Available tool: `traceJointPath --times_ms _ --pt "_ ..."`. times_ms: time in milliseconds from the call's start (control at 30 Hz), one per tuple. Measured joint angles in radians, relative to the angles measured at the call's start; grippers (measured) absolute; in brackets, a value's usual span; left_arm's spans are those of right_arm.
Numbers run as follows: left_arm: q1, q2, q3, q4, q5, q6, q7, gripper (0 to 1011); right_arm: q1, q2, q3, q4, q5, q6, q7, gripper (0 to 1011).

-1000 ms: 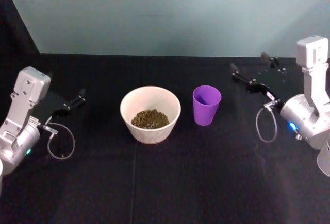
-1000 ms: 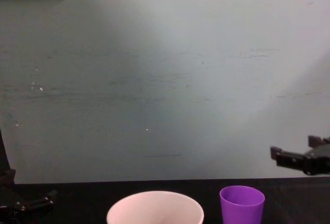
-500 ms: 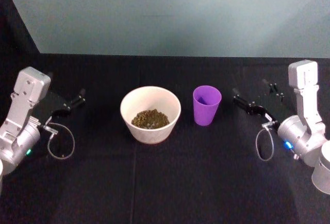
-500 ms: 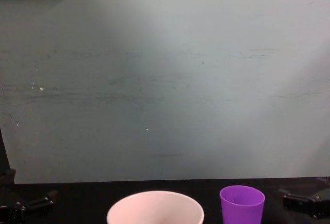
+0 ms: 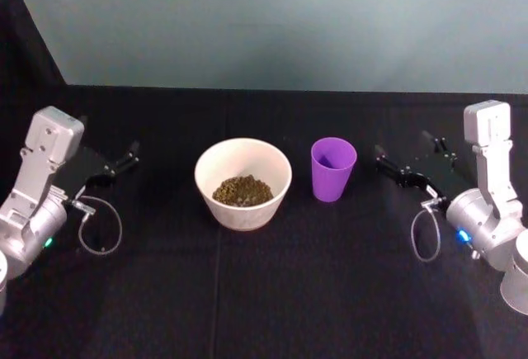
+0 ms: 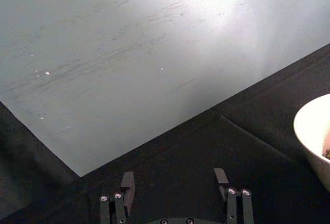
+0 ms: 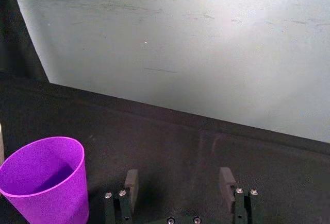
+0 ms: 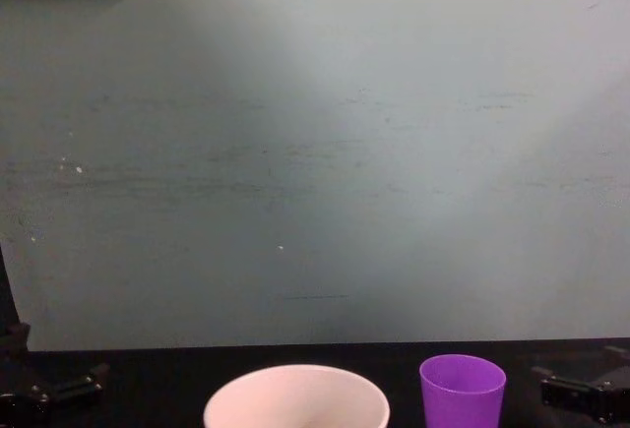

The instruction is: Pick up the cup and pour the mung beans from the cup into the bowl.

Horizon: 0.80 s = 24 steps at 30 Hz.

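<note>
Cup (image 5: 333, 168) upright, mouth upward

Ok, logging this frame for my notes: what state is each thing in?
Purple cup: upright on the table, ungripped, looks empty.
Cream bowl: upright, mung beans inside.
Right tool: open, beside the cup, not touching.
Left tool: open, off to the bowl's left.

Pale teal wall (image 8: 315, 152) behind a black-clothed table (image 5: 264, 293)
</note>
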Motion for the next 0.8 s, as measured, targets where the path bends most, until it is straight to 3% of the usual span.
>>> traceJointPath --times_ms 800 --pt "0.0 0.0 0.0 0.0 0.0 0.0 0.0 1000 0.001 0.001 -0.002 -0.001 0.0 -0.001 0.001 1003"
